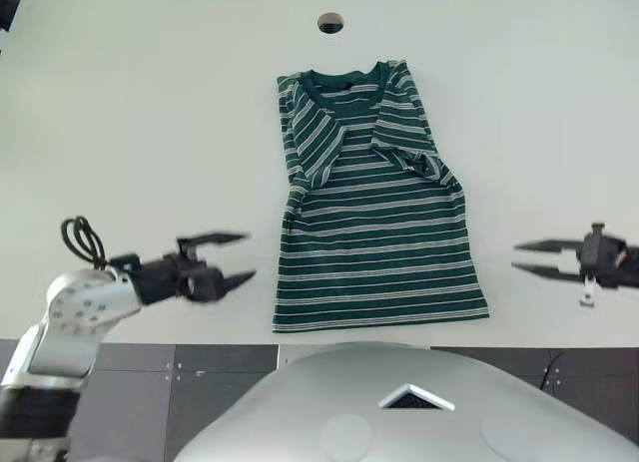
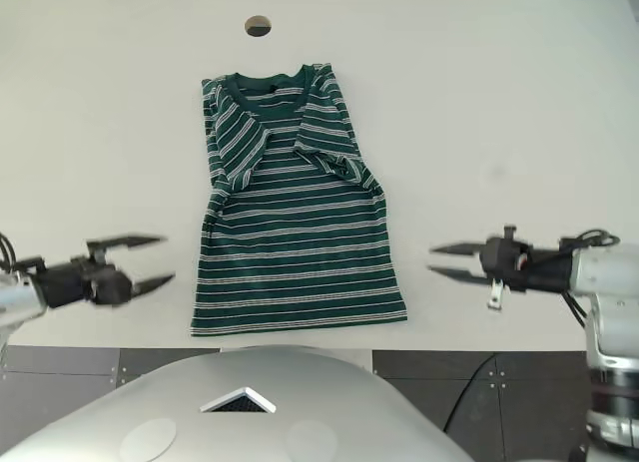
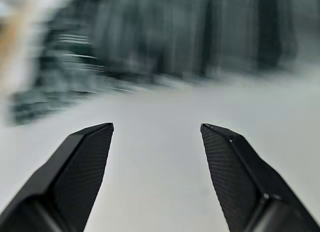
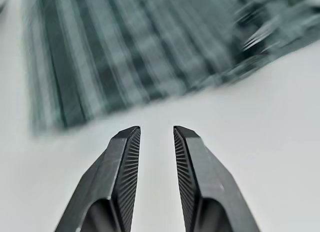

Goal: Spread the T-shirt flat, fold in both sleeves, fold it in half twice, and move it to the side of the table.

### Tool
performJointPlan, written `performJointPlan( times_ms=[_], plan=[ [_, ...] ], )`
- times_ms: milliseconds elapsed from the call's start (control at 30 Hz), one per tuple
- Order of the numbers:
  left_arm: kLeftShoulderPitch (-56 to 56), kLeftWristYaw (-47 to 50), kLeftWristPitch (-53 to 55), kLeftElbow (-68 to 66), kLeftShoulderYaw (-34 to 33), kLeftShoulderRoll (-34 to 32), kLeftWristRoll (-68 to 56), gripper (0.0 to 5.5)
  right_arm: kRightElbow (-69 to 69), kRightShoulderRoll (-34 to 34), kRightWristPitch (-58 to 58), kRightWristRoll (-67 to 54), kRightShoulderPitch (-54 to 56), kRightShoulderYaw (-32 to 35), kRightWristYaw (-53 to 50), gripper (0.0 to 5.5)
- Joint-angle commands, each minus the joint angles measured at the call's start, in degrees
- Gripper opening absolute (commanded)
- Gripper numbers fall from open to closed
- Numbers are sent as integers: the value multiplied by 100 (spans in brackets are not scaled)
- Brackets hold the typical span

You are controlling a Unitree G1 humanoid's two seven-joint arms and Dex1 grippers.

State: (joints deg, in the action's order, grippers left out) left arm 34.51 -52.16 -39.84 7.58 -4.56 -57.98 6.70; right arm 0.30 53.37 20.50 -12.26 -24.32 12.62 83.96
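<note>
A dark green T-shirt [image 1: 379, 232] with white stripes lies flat on the white table [image 1: 120, 133], collar at the far end and hem near the front edge. Both sleeves are folded in over the chest, so the shirt forms a long narrow shape. My left gripper [image 1: 248, 256] is open, just left of the shirt's lower edge, and points toward it. My right gripper [image 1: 517, 257] is also open, with a narrower gap, a short way right of the hem corner. Both wrist views show the fingers [image 3: 90, 157] [image 4: 125, 162] holding nothing, with the striped cloth [image 4: 125, 56] beyond them.
A round cable hole [image 1: 330, 23] sits in the tabletop beyond the collar. The table's front edge [image 1: 150, 340] runs just behind both grippers, with dark floor below. Bare tabletop spreads wide on both sides of the shirt.
</note>
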Motion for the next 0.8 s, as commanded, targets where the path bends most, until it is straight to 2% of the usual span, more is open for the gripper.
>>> performJointPlan(
  times_ms=[33,200,333,500,800],
  plan=[
    [302,-66,-1224,-444,-2,-620,611,326,532,290,1540,452,-165,-113,50,122],
    [74,353,-2011,-1094,210,-649,1401,401,411,301,2240,720,-248,-646,-124,213],
    [-197,578,-2215,-983,525,-458,1947,401,394,200,2863,1591,-114,-1042,-674,213],
    [-500,619,-2006,-724,976,-338,2178,401,391,222,2990,2150,16,-1445,-1220,213],
    [-872,528,-1295,-19,1783,86,2184,401,224,409,2888,2401,148,-2075,-1820,213]
  ],
)
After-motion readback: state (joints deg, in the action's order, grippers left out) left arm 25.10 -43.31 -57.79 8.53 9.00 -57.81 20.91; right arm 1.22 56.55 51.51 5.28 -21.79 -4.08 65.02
